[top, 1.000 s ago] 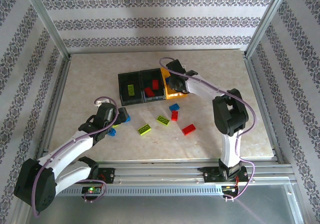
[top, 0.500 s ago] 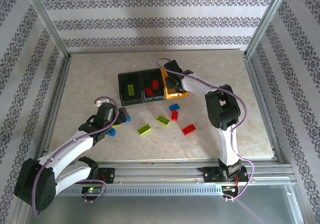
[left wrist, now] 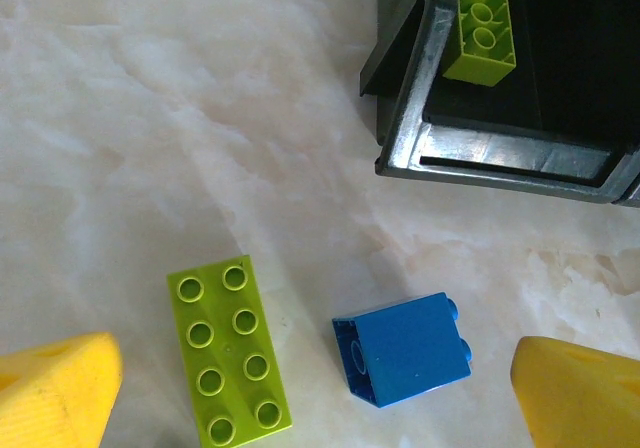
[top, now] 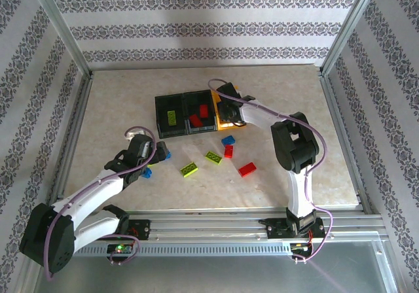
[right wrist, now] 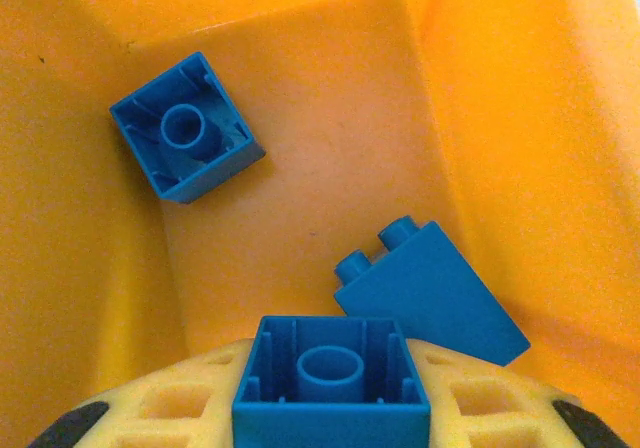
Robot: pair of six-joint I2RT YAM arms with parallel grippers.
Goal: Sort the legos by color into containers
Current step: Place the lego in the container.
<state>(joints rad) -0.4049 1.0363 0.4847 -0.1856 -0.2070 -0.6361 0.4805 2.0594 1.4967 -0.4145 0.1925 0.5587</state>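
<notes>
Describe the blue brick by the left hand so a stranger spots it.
Find the black bin holding a lime brick, then come down to the open left hand. Between its yellow fingers lie two bricks; the blue brick is the short one tipped sideways, not the long lime brick.

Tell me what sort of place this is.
Probably a robotics test cell, not a home: an aluminium frame boxes in a marble-look tabletop, wallpapered panels stand in for walls, and the left arm and right arm are bolted to a rail.
</notes>
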